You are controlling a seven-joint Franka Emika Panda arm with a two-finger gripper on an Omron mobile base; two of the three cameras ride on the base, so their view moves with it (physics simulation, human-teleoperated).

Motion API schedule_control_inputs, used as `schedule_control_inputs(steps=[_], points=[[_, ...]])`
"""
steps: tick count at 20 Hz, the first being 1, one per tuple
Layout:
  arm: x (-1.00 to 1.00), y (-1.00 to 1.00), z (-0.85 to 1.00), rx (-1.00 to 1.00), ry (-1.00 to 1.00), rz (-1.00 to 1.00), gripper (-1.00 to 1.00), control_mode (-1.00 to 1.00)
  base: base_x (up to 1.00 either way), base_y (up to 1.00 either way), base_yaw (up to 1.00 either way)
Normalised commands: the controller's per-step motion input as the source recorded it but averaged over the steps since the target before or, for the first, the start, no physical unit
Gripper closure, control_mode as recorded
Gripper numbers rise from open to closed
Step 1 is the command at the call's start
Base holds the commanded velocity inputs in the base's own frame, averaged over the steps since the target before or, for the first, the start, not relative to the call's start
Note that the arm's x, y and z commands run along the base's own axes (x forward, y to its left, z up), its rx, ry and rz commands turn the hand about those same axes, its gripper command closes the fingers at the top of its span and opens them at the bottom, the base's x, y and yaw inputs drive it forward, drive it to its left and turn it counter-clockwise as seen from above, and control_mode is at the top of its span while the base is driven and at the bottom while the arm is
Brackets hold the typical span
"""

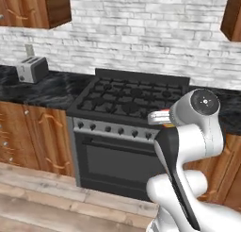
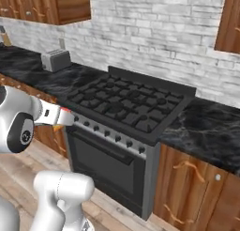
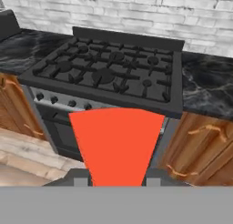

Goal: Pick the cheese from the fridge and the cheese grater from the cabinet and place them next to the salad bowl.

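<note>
Left base view: white arm rises at lower right, in front of a black gas stove [image 1: 129,101]. Toaster [image 1: 32,68] stands on the dark marble worktop [image 1: 44,90] to the left.

Right base view: the end effector [image 2: 64,118] sits just left of the stove's front edge, a sliver of orange cheese [image 2: 58,128] below it.

Hand view: the cheese's red rind face [image 3: 116,143] is clamped between the two finger tips [image 3: 81,176], held in air before the stove's oven door.

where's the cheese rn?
In the claw: the hand view shows the cheese as a red wedge between the fingertips, held in front of the stove, over the oven door.
</note>
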Motion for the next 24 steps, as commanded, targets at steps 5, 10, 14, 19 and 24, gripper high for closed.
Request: schedule_control_inputs(steps=[5, 10, 14, 19, 24], points=[[0.00, 0.00, 0.00, 0.00, 0.00, 0.00, 1.00, 1.00, 0.40, 0.21, 0.44], [0.00, 0.00, 0.00, 0.00, 0.00, 0.00, 1.00, 1.00, 0.58, 0.35, 0.44], [0.00, 0.00, 0.00, 0.00, 0.00, 0.00, 1.00, 1.00, 0.70, 0.33, 0.43], [0.00, 0.00, 0.00, 0.00, 0.00, 0.00, 1.00, 1.00, 0.73, 0.37, 0.44], [0.00, 0.00, 0.00, 0.00, 0.00, 0.00, 1.00, 1.00, 0.92, 0.21, 0.37]])
